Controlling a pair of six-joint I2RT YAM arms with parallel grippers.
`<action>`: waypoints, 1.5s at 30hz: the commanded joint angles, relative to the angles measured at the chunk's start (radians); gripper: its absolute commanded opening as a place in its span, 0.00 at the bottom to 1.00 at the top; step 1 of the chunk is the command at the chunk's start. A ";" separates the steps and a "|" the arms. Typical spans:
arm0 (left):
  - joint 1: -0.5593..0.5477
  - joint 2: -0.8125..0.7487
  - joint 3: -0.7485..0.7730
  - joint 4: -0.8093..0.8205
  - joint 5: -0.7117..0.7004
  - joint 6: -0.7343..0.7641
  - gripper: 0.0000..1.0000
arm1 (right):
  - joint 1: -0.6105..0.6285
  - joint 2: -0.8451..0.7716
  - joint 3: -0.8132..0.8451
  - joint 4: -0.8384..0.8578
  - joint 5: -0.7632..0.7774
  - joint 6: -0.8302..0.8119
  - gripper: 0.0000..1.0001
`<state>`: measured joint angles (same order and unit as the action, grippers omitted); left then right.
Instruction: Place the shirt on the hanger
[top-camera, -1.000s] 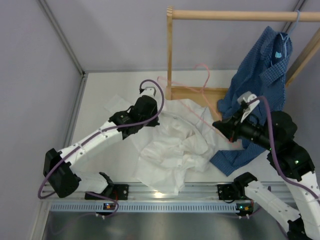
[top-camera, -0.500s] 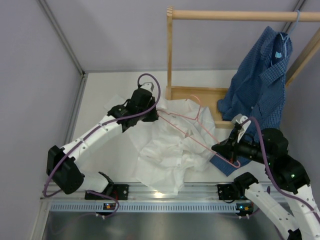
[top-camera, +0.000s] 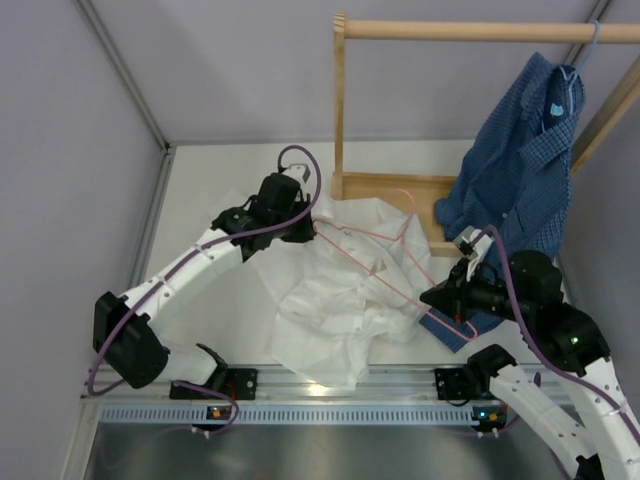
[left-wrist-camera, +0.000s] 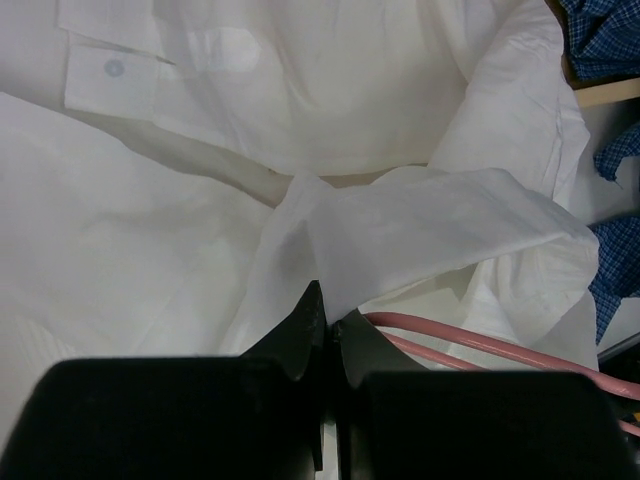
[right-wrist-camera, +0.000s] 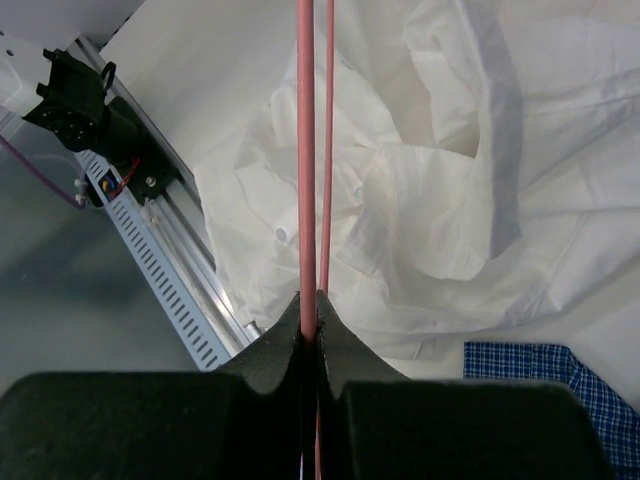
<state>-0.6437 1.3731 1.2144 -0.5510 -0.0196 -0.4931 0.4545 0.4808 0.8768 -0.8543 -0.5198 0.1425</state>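
- The shirt (top-camera: 345, 290) is found crumpled on the table (top-camera: 200, 200), between the two arms and just in front of the wooden rack (top-camera: 340, 100); it is not yet on the wire.
- The hanger (right-wrist-camera: 306, 150) is held low across the top of the heap, one end toward each arm, judged so that a shoulder end can be fed into the garment.
- The left gripper (left-wrist-camera: 325, 330) is clamped on a fold of the shirt, which is lifted into a loose flap; pink wire is seen just beside the fingers, under that flap. The opening is judged to be held up for the wire.
- The right gripper (right-wrist-camera: 310, 310) is closed on the hanger wire, which is sighted straight out from the jaws.
- The left arm is stretched far forward and bent inward; the right arm is folded back, wrist pointed left.
- The blue checked shirt (top-camera: 525, 150) is hung on the rack, its hem close by the right gripper: a snag risk.
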 joint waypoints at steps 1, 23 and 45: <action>-0.025 -0.043 0.062 -0.016 0.058 0.041 0.00 | -0.010 0.036 0.024 0.022 0.035 0.006 0.00; -0.145 0.000 0.186 -0.072 0.034 0.099 0.00 | -0.010 0.059 0.057 0.104 -0.109 0.025 0.00; -0.622 -0.158 0.361 -0.225 -0.374 0.344 0.00 | 0.012 0.269 -0.038 0.678 -0.399 0.212 0.00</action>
<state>-1.2419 1.2076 1.4712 -0.7055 -0.2218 -0.1501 0.4564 0.7261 0.7929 -0.3626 -0.9051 0.3275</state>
